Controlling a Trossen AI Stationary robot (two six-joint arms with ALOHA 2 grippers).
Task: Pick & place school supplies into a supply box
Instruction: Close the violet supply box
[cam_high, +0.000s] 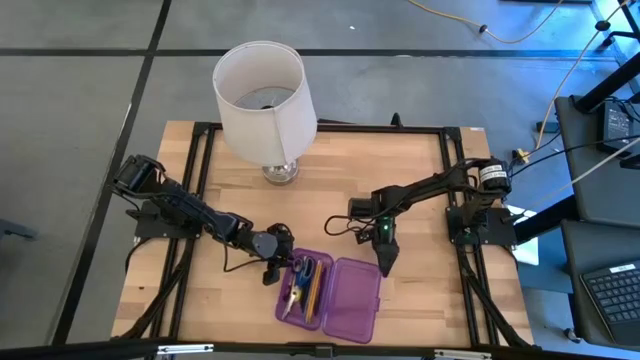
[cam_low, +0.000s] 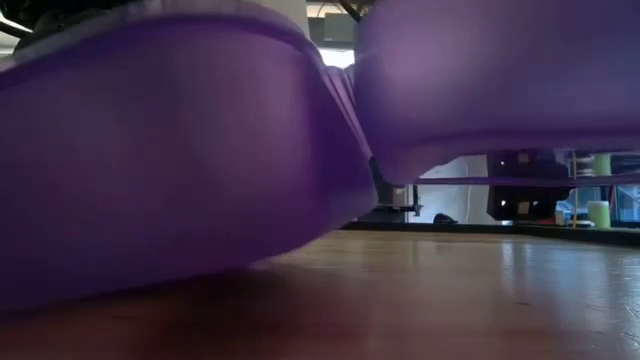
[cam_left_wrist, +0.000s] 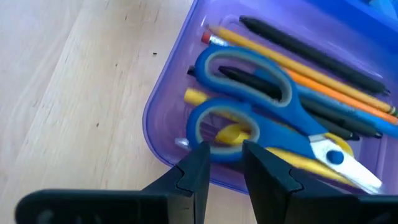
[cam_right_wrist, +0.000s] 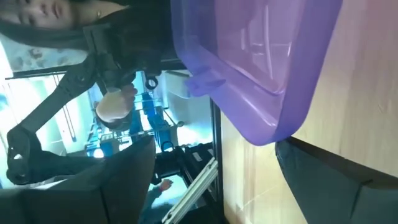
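A purple pencil case (cam_high: 340, 298) lies open on the wooden table (cam_high: 420, 200), its two halves side by side near the front edge, with a claw at either end. The left claw (cam_high: 272, 270) sits just outside the case's left end, its two dark fingers (cam_left_wrist: 196, 171) a narrow gap apart and closed on nothing, their tips reaching over the purple rim. Directly ahead of those tips, inside the left half, rest blue-handled scissors (cam_left_wrist: 267, 118), their finger loops nearest the claw and their pale blades pointing away. Beneath and beyond the scissors lie yellow and orange pencils (cam_left_wrist: 323, 81) and slim dark pens (cam_left_wrist: 311, 53), all running lengthwise in the tray. The right claw (cam_high: 386, 262) stands at the outer end of the case's right half, fingers spread wide and empty, one finger (cam_right_wrist: 336, 180) showing dark just below the purple rim in its wrist view. That right half appears bare. A white-shaded lamp (cam_high: 263, 100) stands well behind both claws, toward the table's far edge. From table height, the purple case fills much of the view.
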